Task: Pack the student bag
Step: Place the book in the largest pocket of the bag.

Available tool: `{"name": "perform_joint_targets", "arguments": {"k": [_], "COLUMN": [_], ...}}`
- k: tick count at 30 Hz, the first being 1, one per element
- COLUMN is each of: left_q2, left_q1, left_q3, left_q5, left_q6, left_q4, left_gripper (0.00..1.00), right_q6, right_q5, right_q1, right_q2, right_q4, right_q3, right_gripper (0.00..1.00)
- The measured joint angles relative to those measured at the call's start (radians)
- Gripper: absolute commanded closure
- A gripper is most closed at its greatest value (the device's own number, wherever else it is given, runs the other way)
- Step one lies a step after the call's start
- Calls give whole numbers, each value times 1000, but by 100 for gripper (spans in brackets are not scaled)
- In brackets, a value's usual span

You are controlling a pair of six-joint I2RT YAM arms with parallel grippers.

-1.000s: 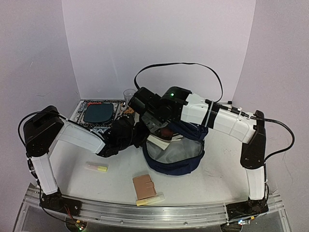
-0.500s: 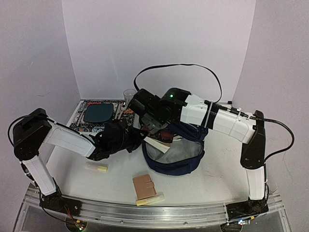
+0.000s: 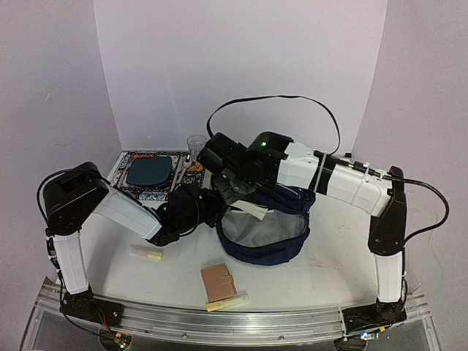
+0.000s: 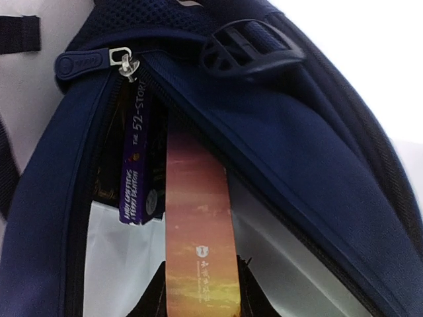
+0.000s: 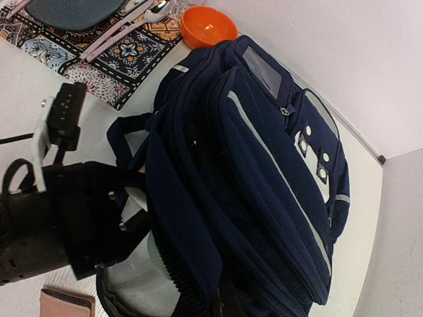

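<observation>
1. At the lower left of the top view, the left arm (image 3: 121,210) rises from its base to a raised shoulder. Its white forearm then slopes down and rightward toward mid-frame, with the wrist low over the table (image 3: 333,256).
2. The left gripper (image 4: 200,292) is at the bag's mouth. In its wrist view, dark fingers (image 4: 153,300) press on both sides of the lower end of an orange book (image 4: 198,218), so the claw is narrowed and holding it.
3. The student bag (image 3: 267,252) sits on the table just right of centre in the top view. Its mouth gapes toward the lower left and shows pale grey lining.
4. In the left wrist view, the orange book's spine reaches up into the opening. A purple book (image 4: 135,165) stands beside it, deeper in, and a silver zip pull (image 4: 124,61) hangs at the upper left.
5. The right wrist view shows navy fabric, a thin white stripe, white studded patches and dark straps.
6. The right arm (image 3: 344,183) stands upright at the lower right, bends at the elbow and reaches leftward over the bag.
7. The right gripper (image 3: 232,194) is at the bag's upper-left rim. It is dark against dark, so I cannot tell whether it is wide or closed.
</observation>
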Motion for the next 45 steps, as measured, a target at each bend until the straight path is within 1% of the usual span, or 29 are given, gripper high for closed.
{"name": "perform_joint_targets", "arguments": {"k": [2,5,10,13,18,20,22,28,30,31,32,34,35,37,40,42,44,45], "left_q2": [46,115,181,185,183,178,162,43,2,-18,-31,-39,-39,-33,6,46,83,100], "left_q1": [-1,-3,1,5,7,8,8,8,8,8,8,8,8,7,1,-10,-19,-23], "left_q3": [22,76,137,138,111,88,74,44,33,25,21,20,21,25,76,129,180,202], "left_q5": [-12,-21,-6,10,35,43,52,57,58,61,65,77,83,96,132,158,188,205], "left_q6": [-3,0,47,77,130,169,216,342,380,398,414,436,445,453,479,496,509,517], "left_q4": [39,79,111,118,175,172,146,15,-38,-64,-86,-117,-132,-158,-194,-209,-213,-215], "left_gripper": [99,93,72,55,29,24,21,22,25,30,37,56,62,70,72,70,61,53], "right_q6": [5,8,3,0,-5,-8,-10,-16,-17,-17,-18,-18,-19,-19,-20,-22,-23,-24], "right_q5": [-17,-38,-53,-53,-49,-50,-52,-54,-54,-55,-57,-62,-69,-88,-118,-131,-135,-136], "right_q1": [0,0,0,0,-10,-19,-28,-49,-57,-60,-63,-66,-67,-69,-72,-74,-77,-79], "right_q2": [-5,-11,-31,-50,-70,-78,-86,-113,-127,-134,-141,-153,-159,-168,-171,-171,-171,-171], "right_q4": [4,9,29,44,57,58,59,74,83,86,90,98,102,110,122,128,132,134], "right_q3": [-8,-20,-63,-96,-108,-111,-118,-152,-171,-180,-190,-205,-214,-227,-236,-237,-238,-240], "right_gripper": [100,100,100,100,100,100,100,100,100,100,100,100,100,100,100,100,100,100]}}
